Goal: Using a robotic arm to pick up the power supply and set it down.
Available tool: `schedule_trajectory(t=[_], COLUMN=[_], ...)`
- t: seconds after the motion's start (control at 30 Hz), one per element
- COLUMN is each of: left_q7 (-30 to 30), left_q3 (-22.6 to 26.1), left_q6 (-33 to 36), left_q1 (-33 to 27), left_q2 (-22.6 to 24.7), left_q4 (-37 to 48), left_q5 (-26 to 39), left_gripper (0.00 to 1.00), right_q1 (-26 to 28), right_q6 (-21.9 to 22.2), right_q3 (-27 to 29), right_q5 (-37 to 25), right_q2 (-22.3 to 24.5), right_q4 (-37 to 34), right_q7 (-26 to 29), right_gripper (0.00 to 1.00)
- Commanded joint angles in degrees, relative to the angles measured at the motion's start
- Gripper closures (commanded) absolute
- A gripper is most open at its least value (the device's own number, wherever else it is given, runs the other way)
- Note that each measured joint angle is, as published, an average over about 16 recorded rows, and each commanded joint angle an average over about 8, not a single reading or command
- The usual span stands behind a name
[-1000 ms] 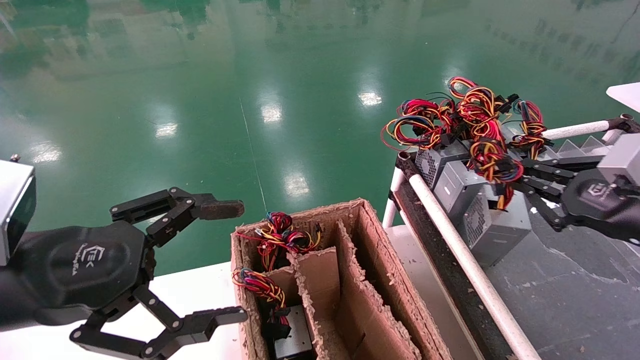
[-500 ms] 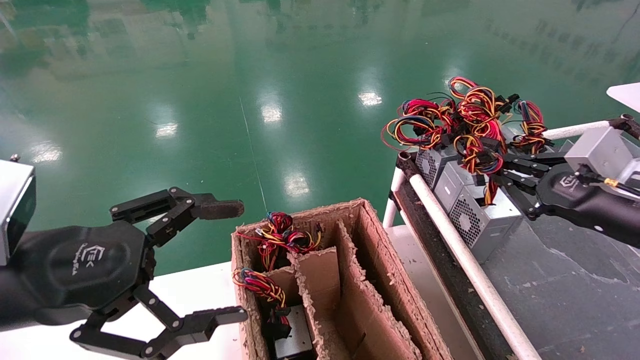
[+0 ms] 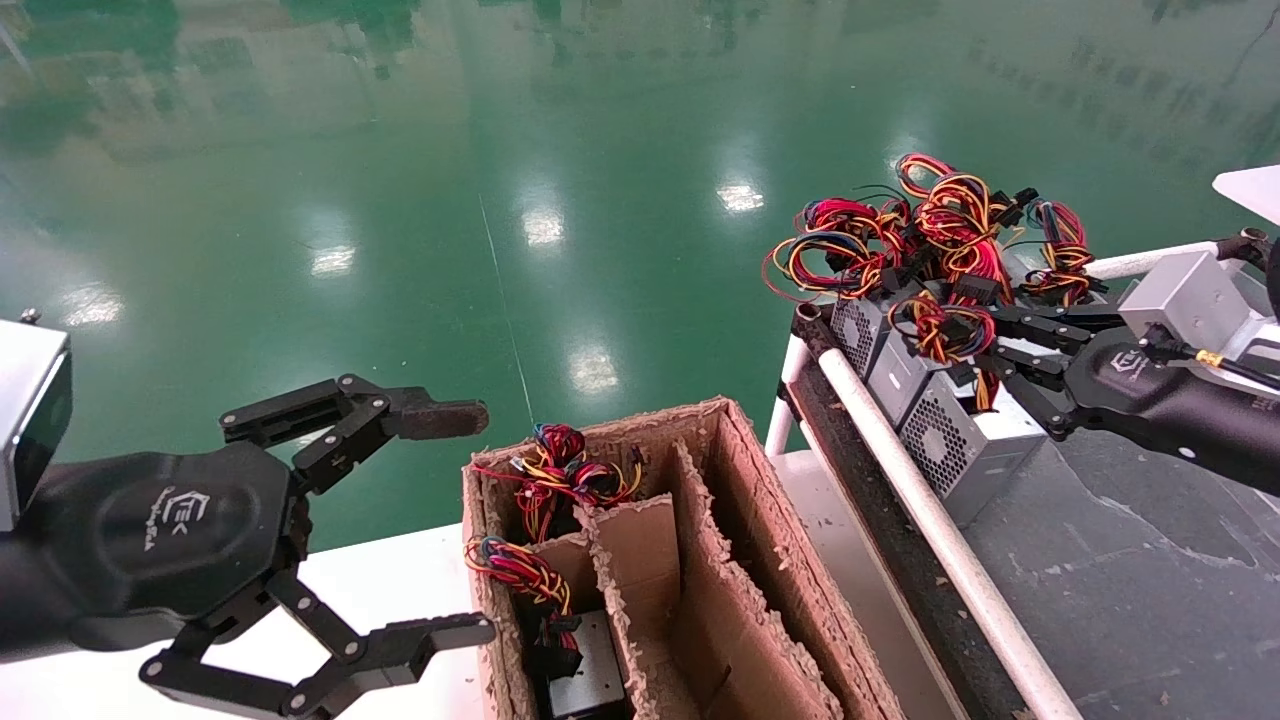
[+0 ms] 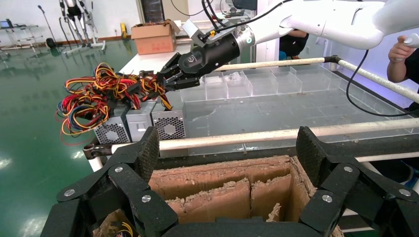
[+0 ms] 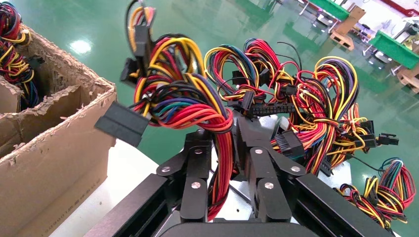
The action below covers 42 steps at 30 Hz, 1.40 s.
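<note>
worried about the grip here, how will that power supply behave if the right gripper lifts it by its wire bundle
The right gripper is shut on the wire bundle, not the metal box. The wires look floppy, so the power supply would likely hang and swing. The sheet-metal box looks heavy for its size, so it may tilt fan-grille down. The wires could slip between the fingers.

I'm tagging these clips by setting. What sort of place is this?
Probably a factory or robotics test floor: a glossy green floor, power supplies lined up on a railed bench, and a divided cardboard box for packing. The right gripper is shut on a wire bundle; the left gripper is open beside the box.
</note>
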Motion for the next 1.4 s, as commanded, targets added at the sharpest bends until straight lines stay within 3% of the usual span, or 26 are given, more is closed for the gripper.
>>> schedule_trajectory(t=[0.03,0.6,0.93,1.4], left_q7=[0.0,0.0,0.0,0.0], left_q3=[0.0,0.0,0.0,0.0], left_q6=[0.0,0.0,0.0,0.0], left_q1=[0.0,0.0,0.0,0.0], left_q2=[0.0,0.0,0.0,0.0], left_q4=[0.0,0.0,0.0,0.0], left_q5=[0.0,0.0,0.0,0.0], left_gripper=[0.0,0.0,0.0,0.0], right_q1=[0.1,3.0,4.8,8.8], right_q6=[-0.1,-0.2,-5.0,-10.4], right_q3=[-0.1,-3.0,-3.1,-1.6], right_q5=[-0.1,-5.0,-2.8,3.4], right_q2=[0.0,0.6,2.5,0.9], right_q4=[0.0,-0.2,-1.3,-11.1], right_q7=[0.0,3.9,7.1,10.0], right_gripper=[0.0,0.0,0.0,0.0])
